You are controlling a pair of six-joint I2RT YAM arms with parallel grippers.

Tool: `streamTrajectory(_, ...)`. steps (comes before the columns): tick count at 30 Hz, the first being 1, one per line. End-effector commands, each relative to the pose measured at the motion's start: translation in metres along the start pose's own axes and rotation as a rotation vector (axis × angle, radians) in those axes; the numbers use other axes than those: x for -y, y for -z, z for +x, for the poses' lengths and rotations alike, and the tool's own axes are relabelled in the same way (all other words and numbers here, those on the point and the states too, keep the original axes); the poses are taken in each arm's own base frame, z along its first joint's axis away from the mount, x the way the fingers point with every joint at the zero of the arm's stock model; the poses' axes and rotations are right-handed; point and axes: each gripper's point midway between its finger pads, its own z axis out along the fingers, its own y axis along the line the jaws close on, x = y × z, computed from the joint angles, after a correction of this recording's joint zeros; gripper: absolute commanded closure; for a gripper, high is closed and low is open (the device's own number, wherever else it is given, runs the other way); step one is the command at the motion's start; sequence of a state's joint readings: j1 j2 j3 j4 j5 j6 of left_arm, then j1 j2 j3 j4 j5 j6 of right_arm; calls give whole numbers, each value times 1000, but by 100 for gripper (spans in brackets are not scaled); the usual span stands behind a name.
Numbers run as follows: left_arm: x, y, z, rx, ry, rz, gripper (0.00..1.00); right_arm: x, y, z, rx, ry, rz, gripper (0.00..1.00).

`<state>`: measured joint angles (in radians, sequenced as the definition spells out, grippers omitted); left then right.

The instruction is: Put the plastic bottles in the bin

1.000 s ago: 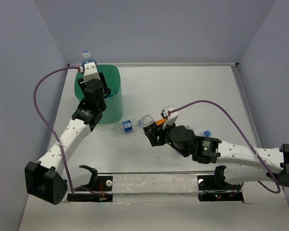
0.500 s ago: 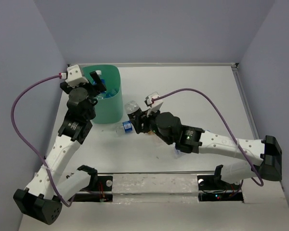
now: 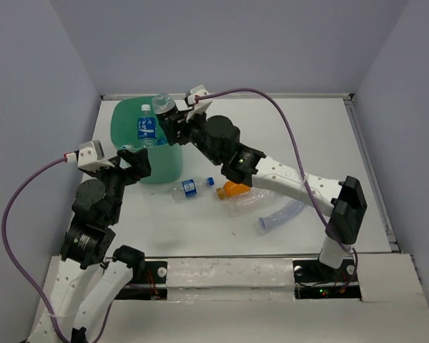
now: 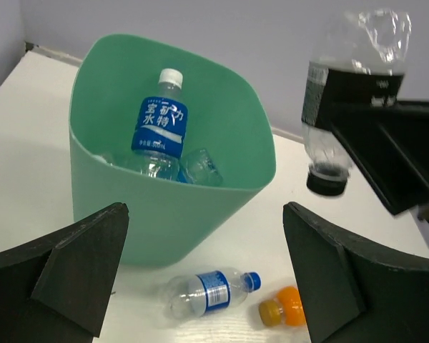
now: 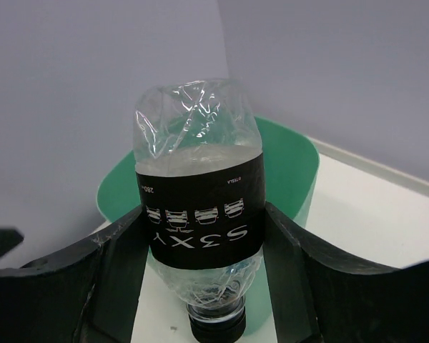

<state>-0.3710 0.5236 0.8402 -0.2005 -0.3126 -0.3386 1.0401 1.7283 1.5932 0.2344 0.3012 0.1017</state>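
Observation:
My right gripper (image 3: 173,121) is shut on a clear bottle with a black label (image 5: 199,207), held cap down above the right rim of the mint-green bin (image 3: 170,163). The bottle also shows in the left wrist view (image 4: 347,93). The bin (image 4: 164,214) holds a blue-labelled bottle (image 4: 159,121) and other clear ones. My left gripper (image 3: 132,163) is open and empty, just left of the bin's front. A clear blue-capped bottle (image 3: 191,187) and an orange bottle (image 3: 232,189) lie on the table in front of the bin; both show in the left wrist view, the clear one (image 4: 207,291) and the orange one (image 4: 286,307).
More clear plastic bottles (image 3: 279,214) lie under the right arm, right of the orange one. Grey walls close the table at the left, back and right.
My right arm has carried the black-labelled bottle from the table's middle up and back to the bin's right rim. My left arm has pulled back out of the bin toward the near left.

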Motion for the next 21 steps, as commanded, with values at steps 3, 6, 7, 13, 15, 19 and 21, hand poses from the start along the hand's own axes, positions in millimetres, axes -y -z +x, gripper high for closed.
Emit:
streamTrajectory(3, -10, 21, 26, -66, 96, -4, 1, -6, -39, -56, 180, 35, -53, 64)
streamTrajectory(6, -9, 24, 39, -110, 91, 15, 1, -4, -59, -54, 188, 28, -69, 64)
streamTrajectory(7, -6, 25, 44, -130, 91, 35, 1, -6, -64, -51, 184, 23, -75, 64)
streamTrajectory(13, 11, 25, 66, -199, 95, 145, 1, -6, -94, -13, 115, -21, -71, 26)
streamTrajectory(15, 17, 25, 71, -226, 88, 176, 1, 3, -94, -15, 111, -30, -38, 16)
streamTrajectory(19, 31, 25, 86, -289, 78, 262, 1, 22, -79, -29, 112, -72, -29, 11)
streamTrajectory(21, 35, 24, 95, -315, 62, 298, 1, 26, -62, -54, 142, -92, -31, 12)
